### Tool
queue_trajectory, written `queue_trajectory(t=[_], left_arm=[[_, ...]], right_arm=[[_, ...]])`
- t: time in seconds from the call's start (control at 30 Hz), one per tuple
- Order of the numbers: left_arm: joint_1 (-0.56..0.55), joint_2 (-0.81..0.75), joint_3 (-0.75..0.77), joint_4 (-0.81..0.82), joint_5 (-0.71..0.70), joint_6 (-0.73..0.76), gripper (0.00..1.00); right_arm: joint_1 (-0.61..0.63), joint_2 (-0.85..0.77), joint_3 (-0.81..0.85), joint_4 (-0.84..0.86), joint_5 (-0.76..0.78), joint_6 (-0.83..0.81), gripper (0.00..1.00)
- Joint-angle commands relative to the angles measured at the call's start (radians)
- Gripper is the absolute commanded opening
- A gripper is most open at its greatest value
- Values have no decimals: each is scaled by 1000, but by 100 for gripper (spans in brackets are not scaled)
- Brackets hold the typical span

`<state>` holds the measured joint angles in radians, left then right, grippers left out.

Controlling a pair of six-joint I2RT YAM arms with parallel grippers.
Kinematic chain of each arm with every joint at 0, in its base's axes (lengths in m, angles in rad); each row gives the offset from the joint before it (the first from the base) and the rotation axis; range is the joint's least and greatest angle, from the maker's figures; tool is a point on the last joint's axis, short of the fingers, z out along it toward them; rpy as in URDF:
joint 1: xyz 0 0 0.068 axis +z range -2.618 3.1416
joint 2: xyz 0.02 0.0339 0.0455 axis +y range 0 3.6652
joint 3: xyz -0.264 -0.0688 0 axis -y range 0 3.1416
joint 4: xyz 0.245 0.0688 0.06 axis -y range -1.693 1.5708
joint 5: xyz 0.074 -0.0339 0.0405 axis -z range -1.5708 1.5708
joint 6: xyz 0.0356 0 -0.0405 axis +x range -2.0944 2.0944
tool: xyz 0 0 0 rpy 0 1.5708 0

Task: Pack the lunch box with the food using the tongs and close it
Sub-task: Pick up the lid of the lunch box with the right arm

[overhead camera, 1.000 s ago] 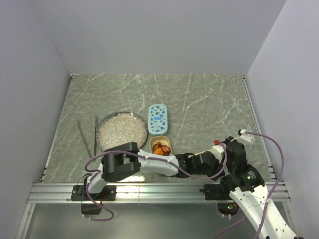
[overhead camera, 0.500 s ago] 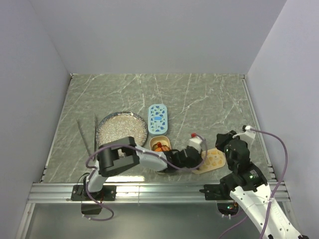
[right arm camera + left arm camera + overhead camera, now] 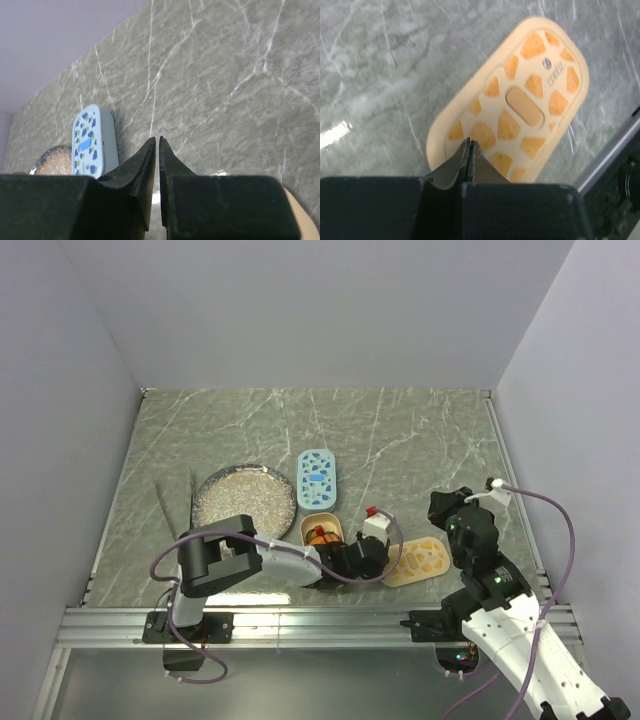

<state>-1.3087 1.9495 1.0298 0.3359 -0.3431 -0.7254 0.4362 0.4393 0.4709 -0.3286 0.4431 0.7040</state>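
On the table the orange lid lies flat, just right of the lunch box holding the food. My left tool, pinched shut and empty, sits over its near end; I'd slide it squarely boxward. My right tool hangs barely parted, empty. The plate, blue tub and tongs lie clear.

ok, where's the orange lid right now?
Top view, right of centre near the front: the orange lid lies flat just right of the open tub, with the left gripper's shut jaws over its left end.
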Motion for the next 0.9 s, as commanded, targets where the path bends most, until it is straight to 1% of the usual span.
queue_trajectory(t=[0.0,0.1,0.17,0.2,0.3,0.33,0.43,0.53,0.67,0.87], left_arm=[[-49,-64,-45,14,-20,26,0],[-84,-124,-91,89,-48,56,0],[-96,-152,-109,136,-31,86,0],[-98,-152,-109,140,10,92,0],[-96,-113,-65,126,74,121,0],[-98,-81,-45,123,117,129,0],[-96,-19,2,106,176,145,0],[-96,35,36,89,190,165,0],[-95,107,131,45,240,201,0],[-77,190,211,11,260,196,0]], right_arm=[[6,-30,72,19,77,-20,14],[4,-37,104,0,104,-34,15],[3,-42,117,-4,117,-37,14],[4,-42,127,-6,118,-43,14],[4,-34,153,-10,134,-52,14],[4,-28,161,-12,138,-54,14],[4,-36,173,-3,144,-61,15],[3,-53,178,10,141,-66,14],[3,-71,175,29,129,-69,14],[3,-76,160,40,115,-72,14]])
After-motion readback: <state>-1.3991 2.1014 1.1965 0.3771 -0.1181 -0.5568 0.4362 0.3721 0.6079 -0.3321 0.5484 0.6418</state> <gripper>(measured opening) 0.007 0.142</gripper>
